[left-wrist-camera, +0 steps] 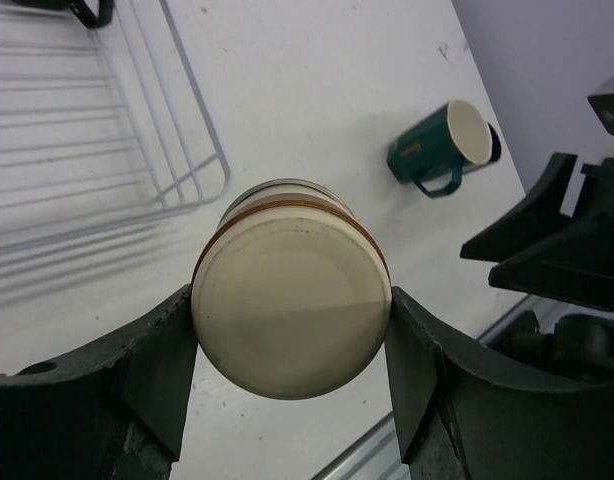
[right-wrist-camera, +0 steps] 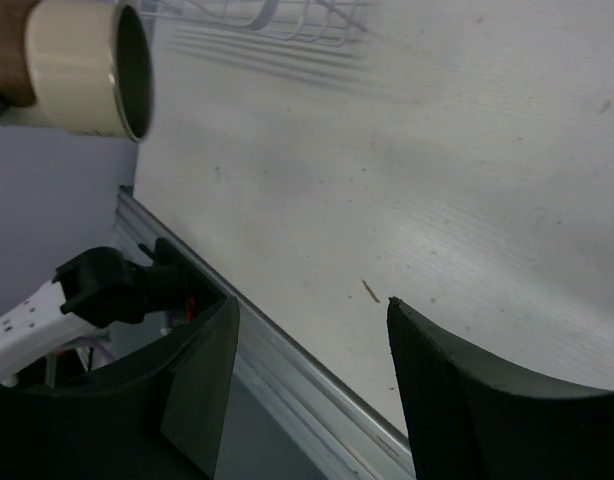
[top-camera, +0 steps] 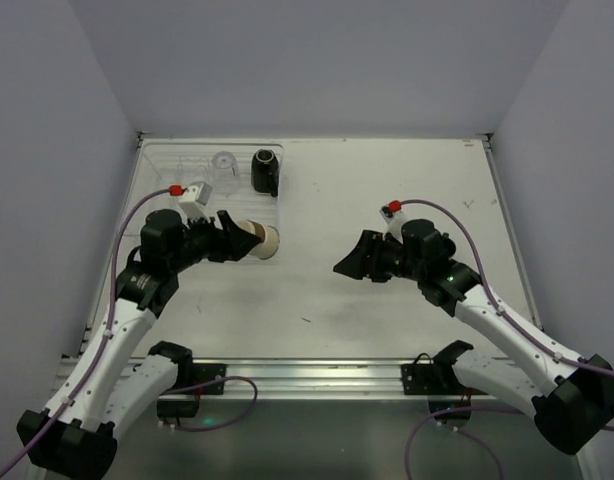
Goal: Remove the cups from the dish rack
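Note:
My left gripper [top-camera: 239, 241] is shut on the cream cup with a brown band [top-camera: 262, 240] and holds it on its side, just off the rack's near right corner. In the left wrist view the fingers [left-wrist-camera: 162, 350] press both sides of the cup's base [left-wrist-camera: 290, 300]. The clear dish rack [top-camera: 177, 165] lies at the far left and holds a clear cup [top-camera: 225, 163] and a black mug [top-camera: 264, 172]. A dark teal mug [left-wrist-camera: 442, 148] stands upright on the table. My right gripper [top-camera: 349, 264] is open and empty. The blue cup is out of view.
The right wrist view shows the cream cup [right-wrist-camera: 82, 70] at the upper left and a metal rail [right-wrist-camera: 287, 370] along the table's near edge. Grey walls close in the table on three sides. The right arm covers the teal mug in the top view.

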`<state>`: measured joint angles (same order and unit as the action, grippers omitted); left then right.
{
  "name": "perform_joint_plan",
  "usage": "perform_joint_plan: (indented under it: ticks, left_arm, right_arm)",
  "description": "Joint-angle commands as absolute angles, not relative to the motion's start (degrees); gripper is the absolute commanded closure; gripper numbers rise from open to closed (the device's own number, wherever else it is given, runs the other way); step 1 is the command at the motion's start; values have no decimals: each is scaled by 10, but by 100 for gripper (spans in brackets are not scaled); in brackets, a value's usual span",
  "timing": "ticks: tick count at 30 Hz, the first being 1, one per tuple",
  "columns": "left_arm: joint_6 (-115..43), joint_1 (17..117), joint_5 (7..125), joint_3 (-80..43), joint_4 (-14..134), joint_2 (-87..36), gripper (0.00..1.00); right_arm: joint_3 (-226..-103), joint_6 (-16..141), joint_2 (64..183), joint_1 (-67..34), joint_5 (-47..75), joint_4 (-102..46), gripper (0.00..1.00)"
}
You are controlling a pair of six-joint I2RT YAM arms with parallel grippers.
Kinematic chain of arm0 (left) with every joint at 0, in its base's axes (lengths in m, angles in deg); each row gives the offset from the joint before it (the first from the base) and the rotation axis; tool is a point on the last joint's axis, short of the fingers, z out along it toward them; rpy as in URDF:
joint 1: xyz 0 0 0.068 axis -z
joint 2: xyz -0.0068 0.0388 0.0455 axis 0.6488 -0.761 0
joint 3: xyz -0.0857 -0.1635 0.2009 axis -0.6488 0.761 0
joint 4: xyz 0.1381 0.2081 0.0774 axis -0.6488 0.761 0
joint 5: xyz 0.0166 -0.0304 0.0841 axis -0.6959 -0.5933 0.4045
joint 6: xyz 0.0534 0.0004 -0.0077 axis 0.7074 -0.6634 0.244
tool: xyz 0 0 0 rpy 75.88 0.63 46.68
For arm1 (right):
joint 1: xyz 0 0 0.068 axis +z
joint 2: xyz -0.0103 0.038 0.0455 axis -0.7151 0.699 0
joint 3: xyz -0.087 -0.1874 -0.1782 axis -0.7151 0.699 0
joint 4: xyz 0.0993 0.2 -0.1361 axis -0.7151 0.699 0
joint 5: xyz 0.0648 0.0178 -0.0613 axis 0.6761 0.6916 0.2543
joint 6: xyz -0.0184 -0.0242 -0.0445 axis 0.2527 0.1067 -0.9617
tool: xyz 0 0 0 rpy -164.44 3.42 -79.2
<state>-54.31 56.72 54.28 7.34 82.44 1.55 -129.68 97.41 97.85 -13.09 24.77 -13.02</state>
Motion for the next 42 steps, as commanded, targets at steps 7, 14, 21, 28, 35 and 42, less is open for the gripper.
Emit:
perform_joint_plan:
  ticks: [7, 14, 21, 28, 35, 42]
  left_arm:
    - [-628, 570, 392, 168, 756, 181, 100]
    - [-674, 570, 359, 219, 767, 297, 100]
    - [-711, 571, 342, 257, 776, 349, 100]
    - [-723, 575, 338, 253, 767, 355, 100]
    - [-727, 578, 333, 240, 757, 341, 100]
    - [-728, 579, 329, 224, 752, 330, 100]
  right_arm:
    - [-1159, 1143, 917, -79, 394, -484, 41]
    - [-1076, 1283, 964, -1, 369, -807, 44]
    - [-1112, 1289, 1050, 72, 341, -914, 46]
    - [-1174, 1250, 1084, 84, 327, -854, 46]
    - [-1195, 1213, 1077, 84, 308, -790, 47]
    - [-1164, 1203, 1049, 84, 285, -763, 46]
